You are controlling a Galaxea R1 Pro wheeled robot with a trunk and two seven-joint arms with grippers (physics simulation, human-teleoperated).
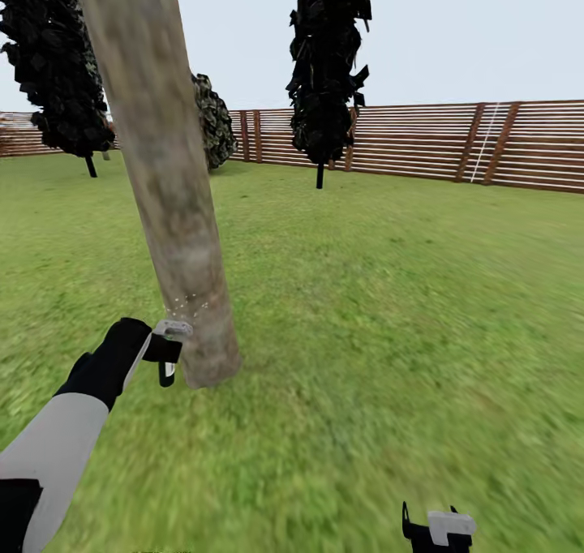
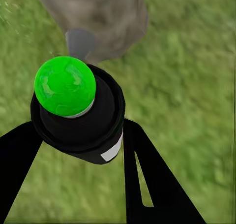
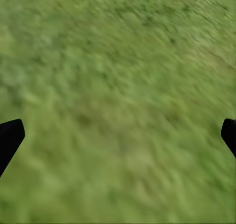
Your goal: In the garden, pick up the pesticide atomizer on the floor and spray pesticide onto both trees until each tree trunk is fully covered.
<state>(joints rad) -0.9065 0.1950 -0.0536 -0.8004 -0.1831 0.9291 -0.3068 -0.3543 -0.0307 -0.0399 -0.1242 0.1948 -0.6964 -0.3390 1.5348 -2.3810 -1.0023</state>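
One tree's thick, mottled grey-brown trunk (image 1: 174, 212) leans up from the lawn at left of centre. Fine white specks float by its lower part. My left gripper (image 1: 169, 344) sits right beside the trunk base, shut on the pesticide atomizer (image 1: 166, 372). In the left wrist view the atomizer (image 2: 78, 120) is a black bottle with a white band and a bright green tip. It is held between the dark fingers (image 2: 147, 175) and points at the trunk (image 2: 98, 12). At the bottom edge, my right gripper (image 1: 438, 529) hangs low over grass. Its jaws stand wide apart and empty (image 3: 118, 135).
Green lawn (image 1: 389, 310) stretches right and behind the trunk. Black cone-shaped cypresses (image 1: 324, 66) (image 1: 53, 66) and a dark bush (image 1: 215, 119) stand farther back. A brown slatted fence (image 1: 454, 143) closes off the far side.
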